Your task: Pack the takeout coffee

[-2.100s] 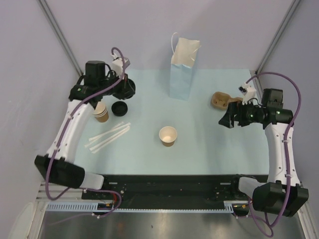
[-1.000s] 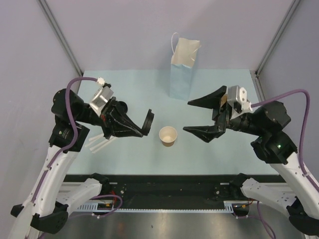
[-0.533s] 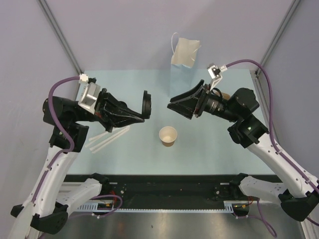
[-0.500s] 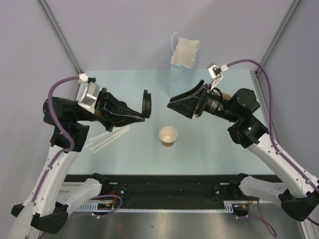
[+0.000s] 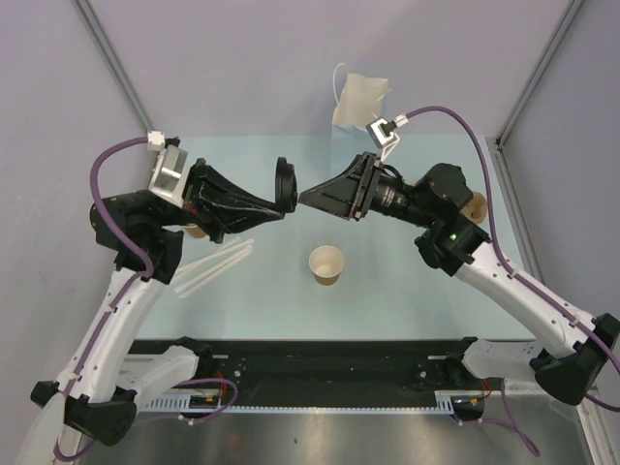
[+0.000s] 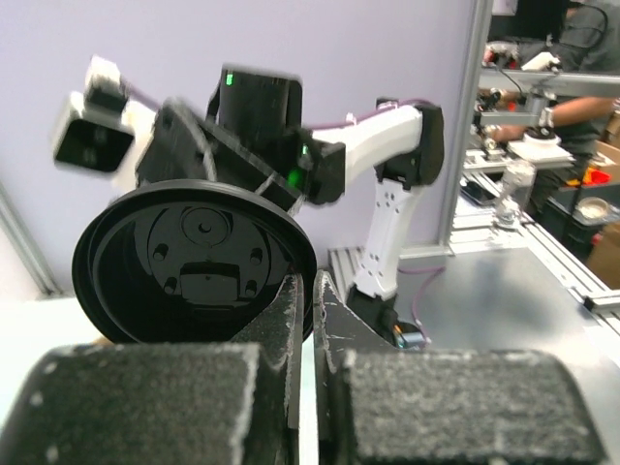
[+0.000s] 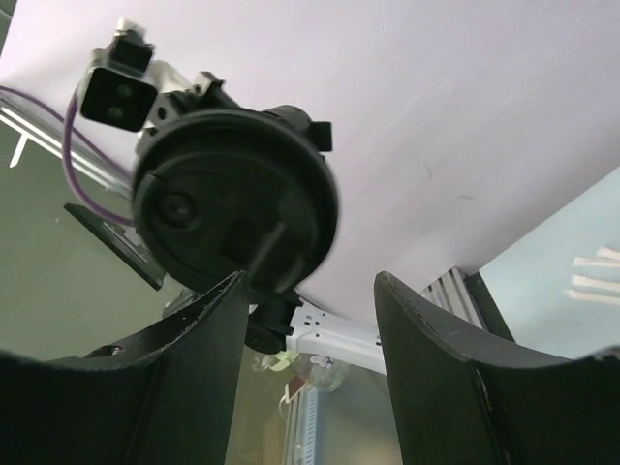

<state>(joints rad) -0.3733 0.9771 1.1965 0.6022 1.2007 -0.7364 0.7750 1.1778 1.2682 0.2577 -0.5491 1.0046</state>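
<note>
Top external view: two robot arms reach up and toward each other above a pale blue table (image 5: 407, 262). On the left, white straws (image 5: 223, 260) lie on the table, below and to the near side of the left arm. The left gripper (image 5: 281, 203) is in the air, pointing to the right, with its jaws pinched shut on the rim of a round black lid (image 5: 284, 184). The lid stands on edge at the fingertips. In the left wrist view the two dark fingers press together on the lower right rim of the lid (image 6: 194, 262), whose hollow underside faces that camera, and the left gripper (image 6: 312, 300) shows no gap between its jaws. Just right of the lid, the right gripper (image 5: 308, 199) points left at it, with its jaws partly open and nothing in them. In the right wrist view the lid (image 7: 235, 213) fills the space just beyond the parted fingers of the right gripper (image 7: 310, 286). Its lower edge overlaps the left fingertip, and it cannot be told whether they touch. The cup (image 5: 326, 263), a small brown paper cup with no lid on it, stands upright and open on the table, below both grippers and slightly nearer the arm bases. A white paper bag (image 5: 363, 97) stands beyond the right gripper, and the gripper hides the bag's lower part.
</note>
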